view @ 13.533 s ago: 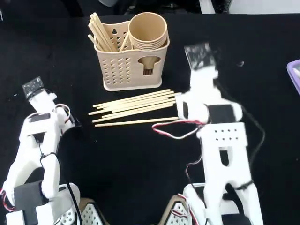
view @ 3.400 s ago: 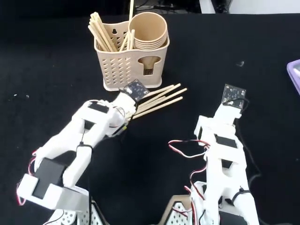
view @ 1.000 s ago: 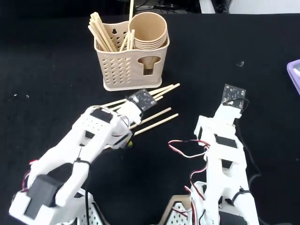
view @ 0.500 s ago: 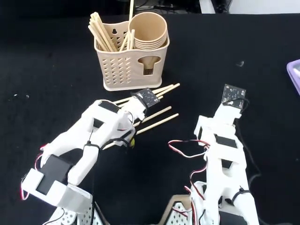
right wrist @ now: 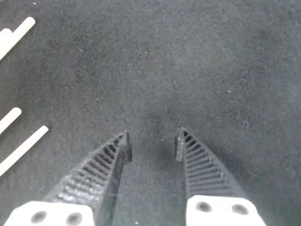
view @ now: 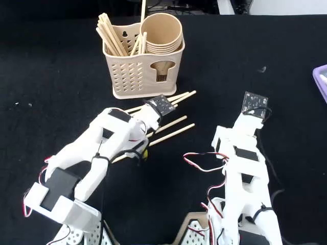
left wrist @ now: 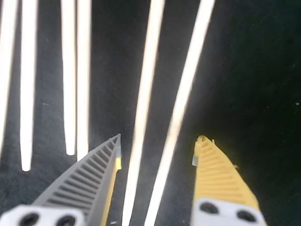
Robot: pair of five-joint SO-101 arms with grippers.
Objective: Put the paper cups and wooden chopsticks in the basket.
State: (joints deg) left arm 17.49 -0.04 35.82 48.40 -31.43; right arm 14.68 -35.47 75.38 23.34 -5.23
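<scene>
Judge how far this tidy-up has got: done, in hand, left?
Done: the paper cups sit stacked in the basket, with several chopsticks beside them. In hand: the left gripper, open, straddles two loose chopsticks on the table. Left: lifting those and the other loose ones in.

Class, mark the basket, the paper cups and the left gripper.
basket [view: 133,76], high view, perforated front wall.
paper cups [view: 161,30], high view, inside the top cup.
left gripper [left wrist: 159,137], left wrist view, midway between fingertips.
</scene>
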